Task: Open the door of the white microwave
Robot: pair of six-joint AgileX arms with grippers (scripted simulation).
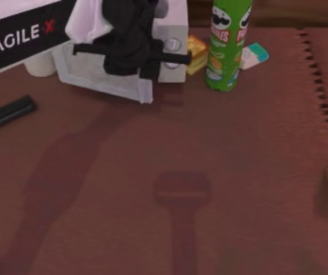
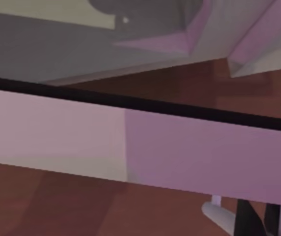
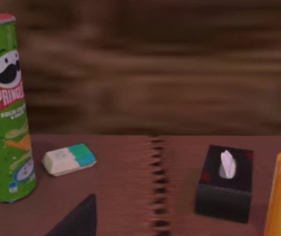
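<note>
1. The boxy white microwave [image 1: 172, 34] sits at the far left of the reddish tabletop [image 1: 210, 172].
2. Its flat door [image 1: 104, 77], with a grey mesh window, stands swung open toward the near side.
3. The left gripper [image 1: 132, 48] hovers over it; I cannot tell how its fingers stand.
4. A tall green chip can [image 1: 226, 43] stands just right of the microwave.
5. The right arm is out of the top view.
</note>
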